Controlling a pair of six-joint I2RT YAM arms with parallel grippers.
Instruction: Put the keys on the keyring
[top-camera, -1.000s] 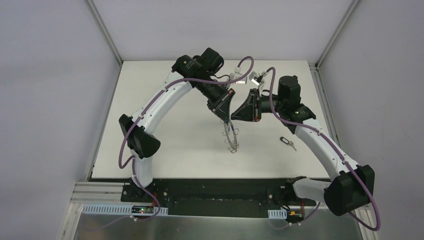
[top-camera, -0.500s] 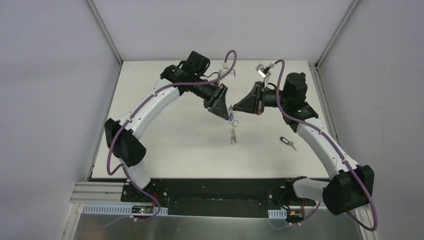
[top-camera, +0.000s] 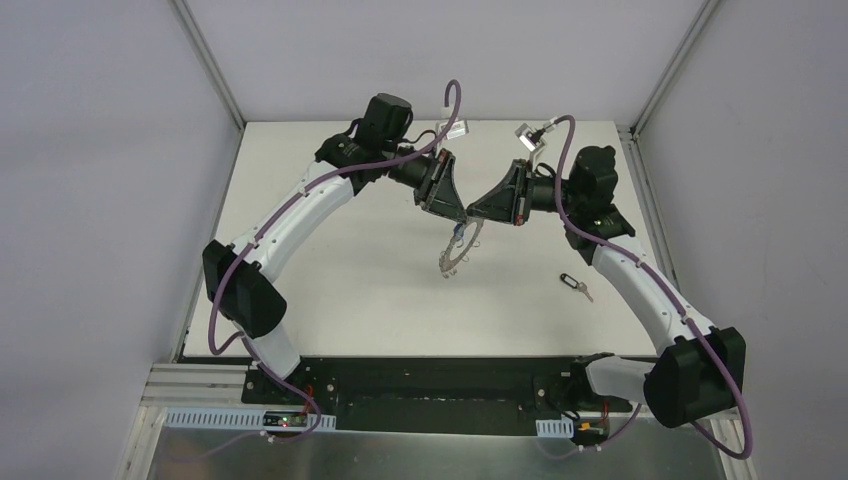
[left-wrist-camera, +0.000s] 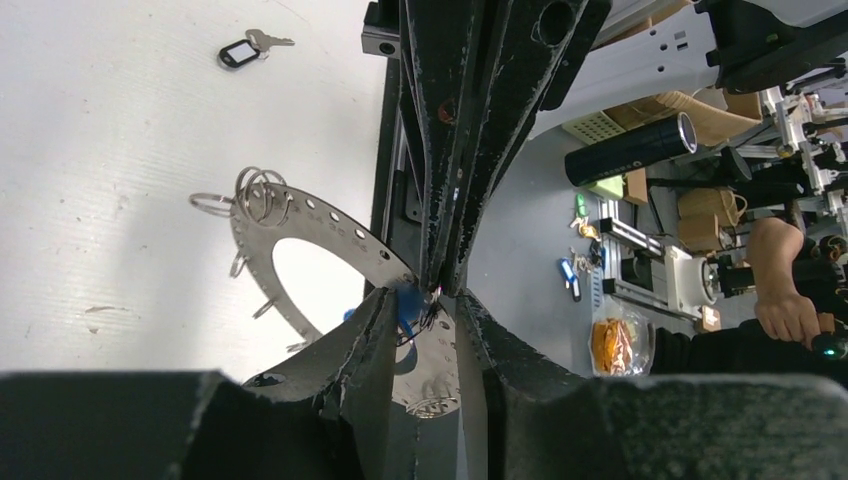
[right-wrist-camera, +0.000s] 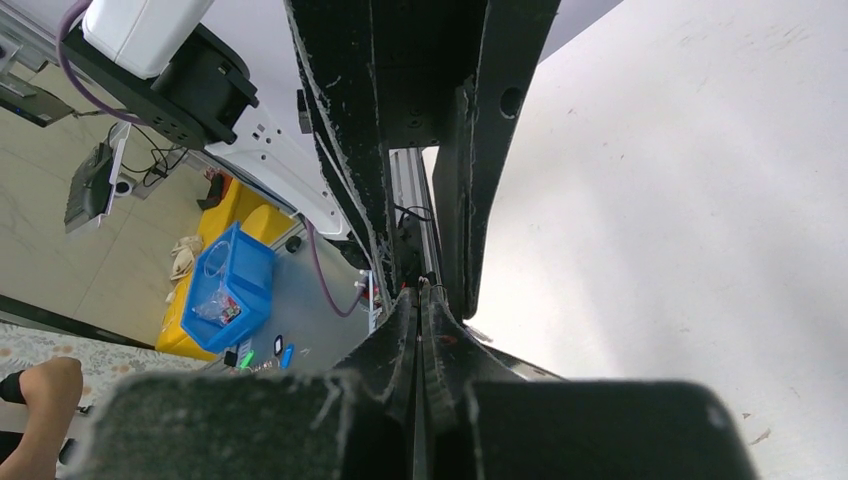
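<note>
the white tabletop (top-camera: 350, 250) carries the work. seen from the top camera, both arms reach in over its middle and meet slightly toward 1 o'clock of centre.

the left end effector (top-camera: 455, 213) comes in from 11 o'clock. on its wrist camera its fingers (left-wrist-camera: 375, 335) stand partly apart, with the ring's band and a blue key head in the gap. i cannot tell whether they bear on either.

the right end effector (top-camera: 472, 213) comes in from 2 o'clock, tip to tip with the left one. its fingers (right-wrist-camera: 405, 330) are pressed together. the tips meet at the ring's rim, just beside the blue head; what they pinch i cannot make out.

the keyring (left-wrist-camera: 300, 218) is at that meeting point, tilted, and trails from it toward 7 o'clock. whether its far end touches the tabletop i cannot tell. small holes run along its outer edge.

the black key (top-camera: 574, 284) lies flat on the tabletop, well apart from the ring, toward 4 o'clock of it and untouched.

the blue key (left-wrist-camera: 405, 312) sits against the ring's band between the left fingers; its blade is hidden.

wire loops (left-wrist-camera: 258, 192) cluster on the ring's far edge.
</note>
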